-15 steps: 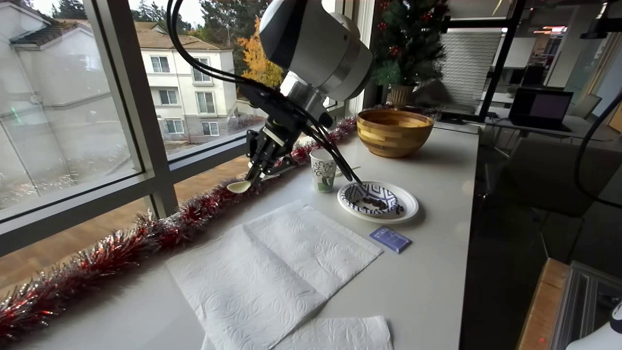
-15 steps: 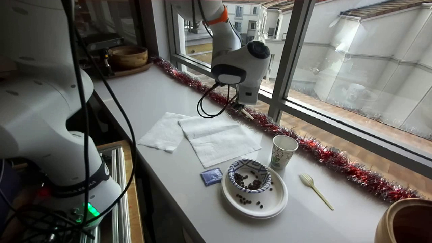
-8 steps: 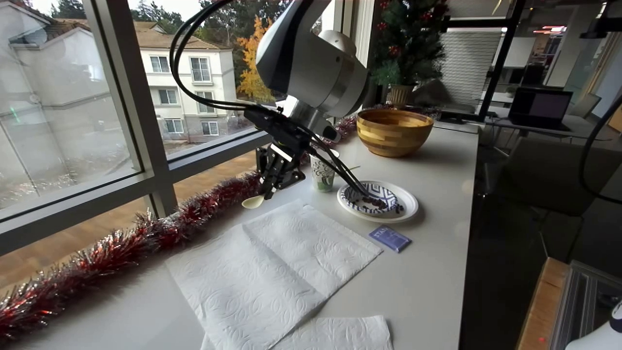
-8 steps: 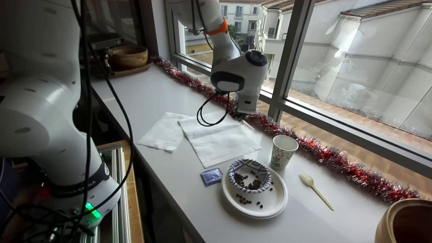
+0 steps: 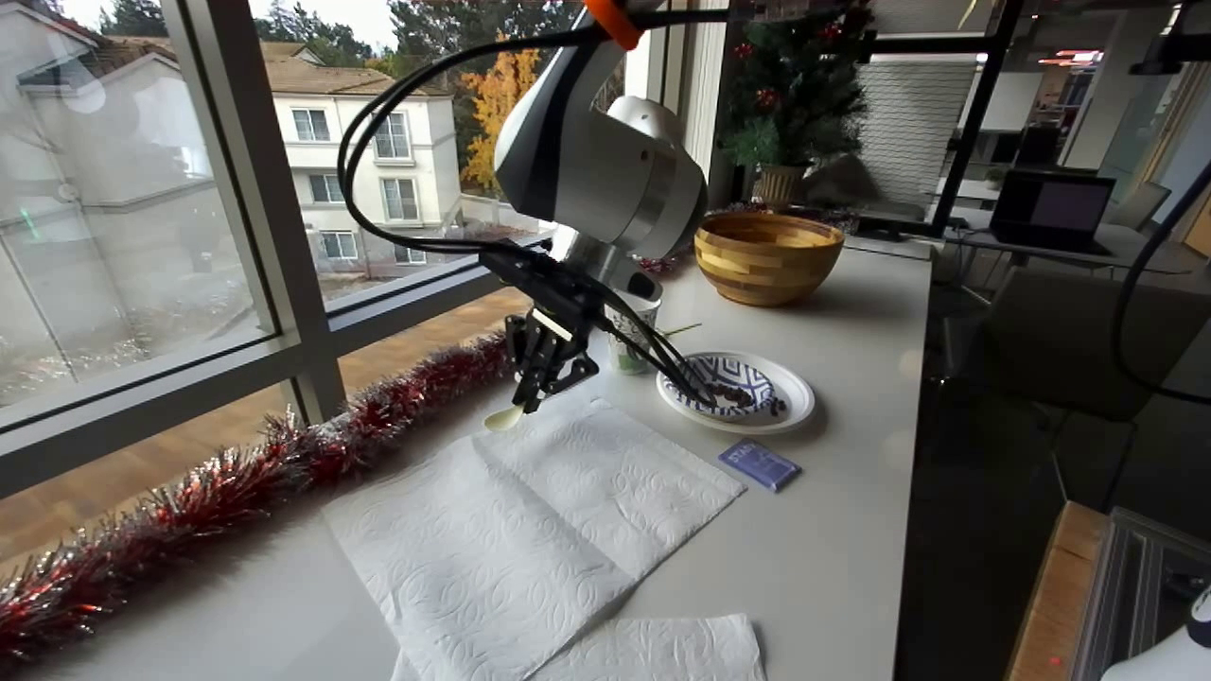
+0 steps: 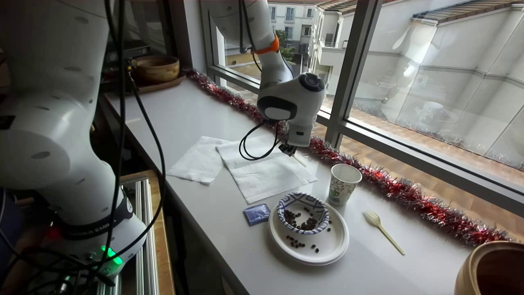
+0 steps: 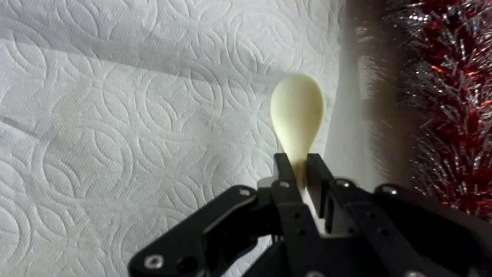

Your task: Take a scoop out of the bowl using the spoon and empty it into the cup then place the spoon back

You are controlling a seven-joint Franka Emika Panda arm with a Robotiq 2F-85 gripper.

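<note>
My gripper (image 7: 299, 163) is shut on the narrow neck of the pale cream spoon (image 7: 296, 104). The spoon's bowl end points out past the fingertips and looks empty. In an exterior view the gripper (image 5: 526, 405) holds the spoon (image 5: 502, 419) low, over the window-side edge of the paper towel. I cannot tell whether it touches. The patterned bowl (image 6: 305, 201) holds dark beans, and it also shows in the other exterior picture (image 5: 743, 374), partly behind cables. The white cup (image 6: 345, 184) stands upright beside it; in an exterior view the cup (image 5: 626, 359) is partly hidden behind my gripper's cables.
A white plate (image 6: 327, 253) with several loose beans is under the bowl. A pale fork (image 6: 384, 232), a blue packet (image 6: 256, 214) and a wooden bowl (image 5: 768, 263) are on the table. Paper towels (image 5: 530, 530) lie flat. Red tinsel (image 5: 284, 473) lines the window.
My gripper has moved down with the spoon in it, away from the tinsel and to the towel's edge. The bowl, cup, plate and fork have not moved.
</note>
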